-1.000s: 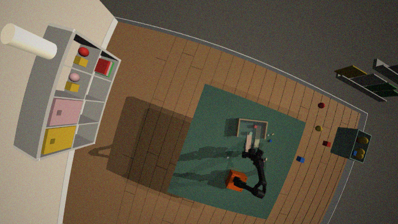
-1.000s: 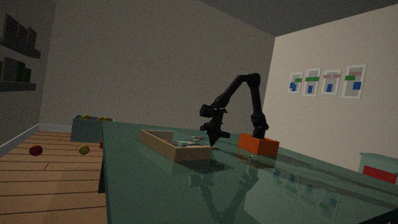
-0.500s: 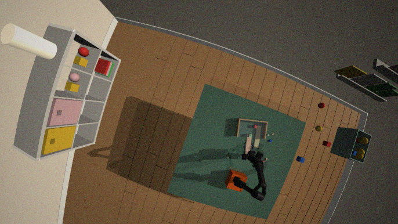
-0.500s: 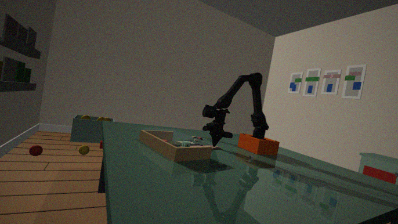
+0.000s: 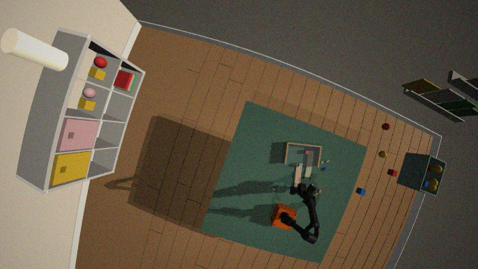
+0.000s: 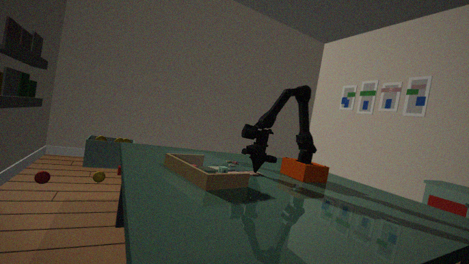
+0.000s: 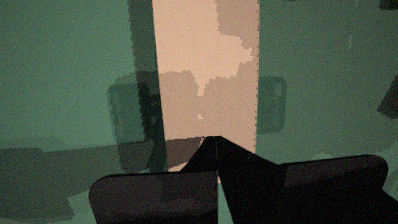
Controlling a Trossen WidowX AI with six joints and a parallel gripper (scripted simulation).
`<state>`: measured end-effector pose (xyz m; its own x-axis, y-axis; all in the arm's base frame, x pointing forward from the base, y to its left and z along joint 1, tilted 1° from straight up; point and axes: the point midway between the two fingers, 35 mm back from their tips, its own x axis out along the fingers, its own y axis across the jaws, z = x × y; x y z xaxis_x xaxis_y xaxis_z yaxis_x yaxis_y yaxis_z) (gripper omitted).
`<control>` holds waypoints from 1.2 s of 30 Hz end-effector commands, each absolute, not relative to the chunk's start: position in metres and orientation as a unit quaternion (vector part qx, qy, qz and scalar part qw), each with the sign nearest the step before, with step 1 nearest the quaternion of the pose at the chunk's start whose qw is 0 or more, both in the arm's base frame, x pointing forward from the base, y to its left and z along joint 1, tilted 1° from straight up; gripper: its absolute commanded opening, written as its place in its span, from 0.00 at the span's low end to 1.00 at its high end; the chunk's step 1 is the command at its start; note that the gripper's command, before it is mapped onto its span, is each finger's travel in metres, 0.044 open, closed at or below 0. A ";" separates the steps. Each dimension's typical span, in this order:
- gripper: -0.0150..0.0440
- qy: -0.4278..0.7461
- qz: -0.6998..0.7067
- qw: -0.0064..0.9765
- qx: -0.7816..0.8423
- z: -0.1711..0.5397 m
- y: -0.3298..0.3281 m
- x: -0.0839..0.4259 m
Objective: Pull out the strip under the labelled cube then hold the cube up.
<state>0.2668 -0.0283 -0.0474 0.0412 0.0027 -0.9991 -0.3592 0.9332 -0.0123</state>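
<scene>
A pinkish strip [image 5: 297,175] [image 7: 205,50] lies lengthwise in front of the open side of the wooden tray [image 5: 303,145] [image 6: 186,171]. A pale teal cube [image 5: 300,164] [image 6: 223,169] with darker marks is at its far end, by the opening. A cream strip [image 5: 308,172] lies to the right and runs into the tray; a red cube [image 5: 306,152] is at its far end. Which cube carries the label is too small to tell. My gripper [image 6: 256,171] [image 7: 213,143] is shut and empty, pointing down over the pinkish strip's near part; whether the tips touch it cannot be told.
A small blue cube [image 5: 325,168] and small pale pieces [image 5: 327,161] lie right of the tray. Another small piece [image 5: 319,191] lies right of my gripper. The orange arm base [image 5: 279,223] [image 6: 297,171] stands on the green table [image 5: 244,139].
</scene>
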 end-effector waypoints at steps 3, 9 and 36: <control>0.25 0.694 0.131 0.696 -0.129 -0.054 -0.030 0.248; 0.25 0.694 0.131 0.696 -0.129 -0.054 -0.033 0.240; 0.25 0.695 0.131 0.695 -0.129 -0.055 -0.043 0.211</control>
<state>0.2252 -0.0445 -0.0484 0.0393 -0.0005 -0.9992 -0.3587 0.9334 -0.0146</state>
